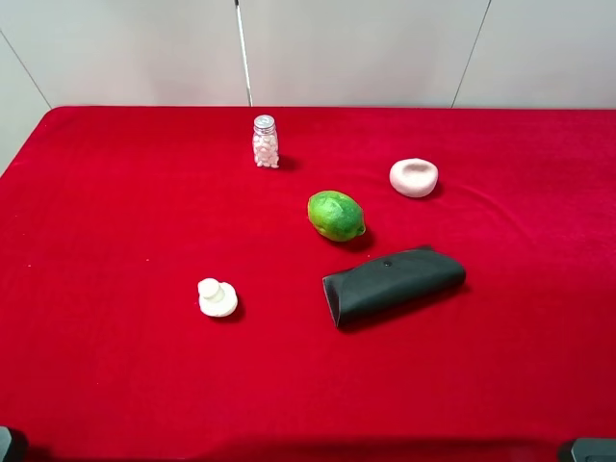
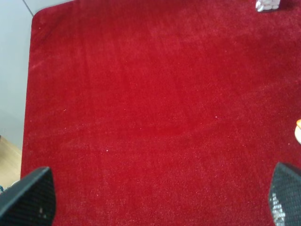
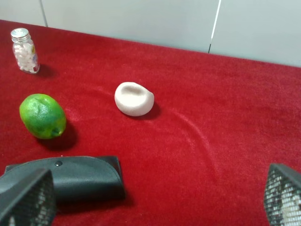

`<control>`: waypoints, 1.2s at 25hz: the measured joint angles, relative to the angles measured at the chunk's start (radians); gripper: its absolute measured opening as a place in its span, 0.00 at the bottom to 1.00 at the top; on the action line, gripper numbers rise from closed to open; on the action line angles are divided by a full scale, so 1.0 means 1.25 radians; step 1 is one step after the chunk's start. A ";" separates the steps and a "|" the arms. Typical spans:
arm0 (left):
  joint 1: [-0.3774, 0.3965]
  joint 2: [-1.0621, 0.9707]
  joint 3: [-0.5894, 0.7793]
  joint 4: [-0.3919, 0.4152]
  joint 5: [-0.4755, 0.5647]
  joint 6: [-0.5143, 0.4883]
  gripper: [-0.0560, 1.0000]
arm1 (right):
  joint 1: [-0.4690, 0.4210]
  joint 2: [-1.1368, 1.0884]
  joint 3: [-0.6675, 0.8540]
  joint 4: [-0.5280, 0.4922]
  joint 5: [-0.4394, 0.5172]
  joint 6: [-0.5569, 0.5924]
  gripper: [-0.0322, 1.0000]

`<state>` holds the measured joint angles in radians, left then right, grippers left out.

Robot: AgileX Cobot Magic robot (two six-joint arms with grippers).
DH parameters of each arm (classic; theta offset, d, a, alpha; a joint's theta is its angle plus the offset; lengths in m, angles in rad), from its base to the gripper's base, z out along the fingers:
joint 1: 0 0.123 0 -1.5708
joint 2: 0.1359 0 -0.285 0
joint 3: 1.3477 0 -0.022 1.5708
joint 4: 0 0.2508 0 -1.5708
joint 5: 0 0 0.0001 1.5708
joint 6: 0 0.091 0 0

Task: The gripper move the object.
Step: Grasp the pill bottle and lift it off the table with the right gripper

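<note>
Bench (image 1: 115, 366) bearing one pill bottle (image 1: 265, 141) upright near the far edge, one lime (image 1: 336, 216), one pale bowl (image 1: 414, 177), one knobbed lump (image 1: 218, 297), one black pouch (image 1: 393, 285); left gripper (image 2: 157, 202) and right gripper (image 3: 155, 200) empty, fingers (image 2: 29, 200) spread wide.

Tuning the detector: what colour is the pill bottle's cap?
Silver cap on the pill bottle; clearest in the right wrist view.

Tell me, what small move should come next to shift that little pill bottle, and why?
Probably reach the open left claw forward toward the pill bottle. The bottle stands upright and untouched at the far side, and only bare red cloth lies between, whereas the lime and black pouch sit in the right claw's path.
</note>
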<state>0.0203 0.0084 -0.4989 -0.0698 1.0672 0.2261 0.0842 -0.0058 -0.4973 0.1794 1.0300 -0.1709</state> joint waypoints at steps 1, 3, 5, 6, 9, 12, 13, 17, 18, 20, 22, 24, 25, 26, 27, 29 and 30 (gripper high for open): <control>0.000 0.000 0.000 0.000 0.000 0.000 0.89 | 0.000 0.000 0.000 0.000 0.000 0.000 0.70; 0.000 0.000 0.000 0.000 0.000 0.000 0.89 | 0.000 0.000 0.000 0.000 0.000 0.000 0.70; 0.000 0.000 0.000 0.000 0.000 0.000 0.89 | 0.000 0.000 0.000 0.000 0.000 0.000 0.70; 0.000 0.000 0.000 0.000 0.000 0.000 0.89 | 0.000 0.000 0.000 0.000 0.000 0.000 0.70; 0.000 0.000 0.000 0.000 0.000 0.000 0.89 | 0.000 0.000 0.000 0.000 0.000 0.000 0.70; 0.000 0.000 0.000 0.000 0.000 0.000 0.89 | 0.000 0.000 0.000 0.000 0.000 0.000 0.70; 0.000 0.000 0.000 0.000 0.000 0.000 0.89 | 0.000 0.000 0.000 0.000 0.000 0.000 0.70; 0.000 0.000 0.000 0.000 0.000 0.000 0.89 | 0.000 0.000 0.000 0.000 0.000 0.000 0.70; 0.000 0.000 0.000 0.000 0.000 0.000 0.89 | 0.000 0.000 0.000 0.000 0.000 0.000 0.70; 0.000 0.000 0.000 0.000 0.000 0.000 0.89 | 0.000 0.000 0.000 0.000 0.000 0.000 0.70; 0.000 0.000 0.000 0.000 0.000 0.000 0.89 | 0.000 0.000 0.000 0.000 0.000 0.000 0.70; 0.000 0.000 0.000 0.000 0.000 0.000 0.89 | 0.000 0.000 0.000 0.000 0.000 0.000 0.70; 0.000 0.000 0.000 0.000 0.000 0.000 0.89 | 0.000 0.000 0.000 0.000 0.000 0.000 0.70; 0.000 0.000 0.000 0.000 0.000 0.000 0.89 | 0.000 0.000 0.000 0.000 0.000 0.000 0.70; 0.000 0.000 0.000 0.000 0.000 0.000 0.89 | 0.000 0.000 0.000 0.000 0.000 0.000 0.70; 0.000 0.000 0.000 0.000 0.000 0.000 0.89 | 0.000 0.000 0.000 0.000 0.000 0.000 0.70; 0.000 0.000 0.000 0.000 0.000 0.000 0.89 | 0.000 0.000 0.000 0.000 0.000 0.000 0.70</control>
<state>0.0203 0.0084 -0.4989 -0.0698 1.0672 0.2261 0.0842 -0.0058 -0.4973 0.1794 1.0300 -0.1709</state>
